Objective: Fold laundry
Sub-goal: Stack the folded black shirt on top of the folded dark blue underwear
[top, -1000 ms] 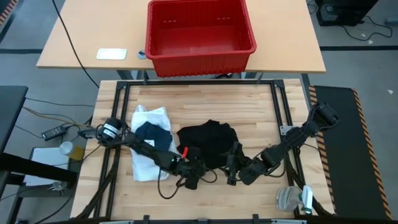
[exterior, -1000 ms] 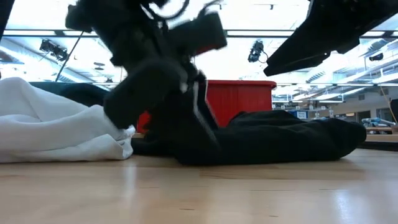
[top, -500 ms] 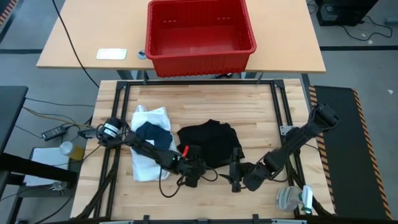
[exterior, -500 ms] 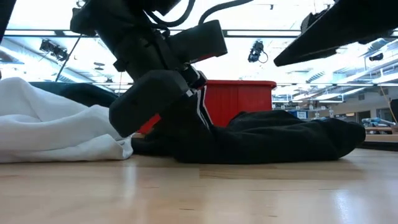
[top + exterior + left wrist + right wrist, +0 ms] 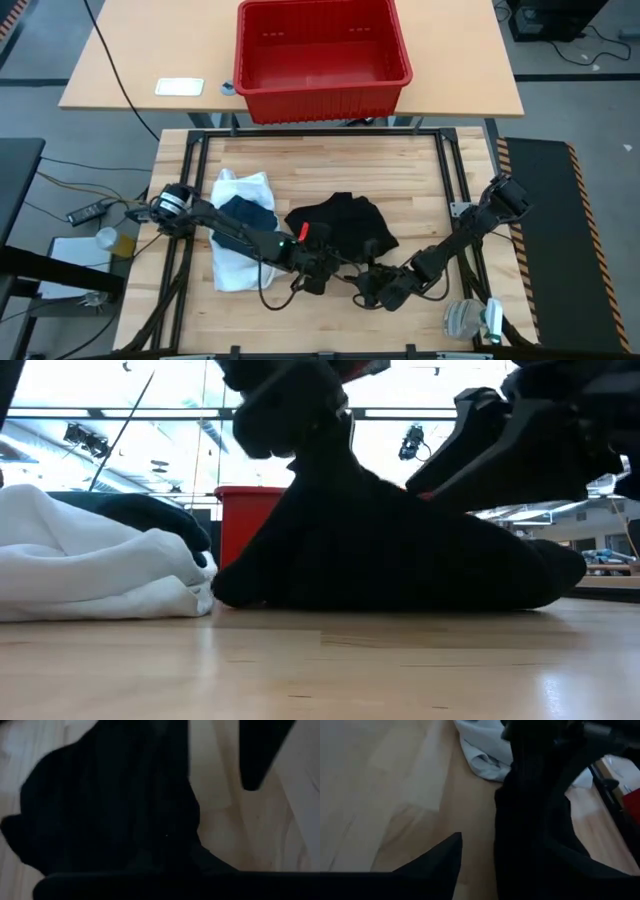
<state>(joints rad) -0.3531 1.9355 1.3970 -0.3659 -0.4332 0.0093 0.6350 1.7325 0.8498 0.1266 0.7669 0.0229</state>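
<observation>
1. The wooden table [image 5: 420, 170] holds the clothes.
2. The red crate [image 5: 322, 55] sits on another table at 12 o'clock.
3. The white shirt [image 5: 235, 265] lies at 9 o'clock, with a dark blue piece [image 5: 248, 215] on it.
4. The black garment [image 5: 335, 220] lies in the middle.
5. The left gripper [image 5: 318, 272] pinches the black garment's edge at 6 o'clock, jaws closed on it.
6. The right gripper [image 5: 368, 287] is just beside it, jaws partly open, holding nothing.

A lab: ceiling cameras [image 5: 411, 443] upper centre in the low view, strip lights, cables [image 5: 110, 60] upper left from overhead.
</observation>
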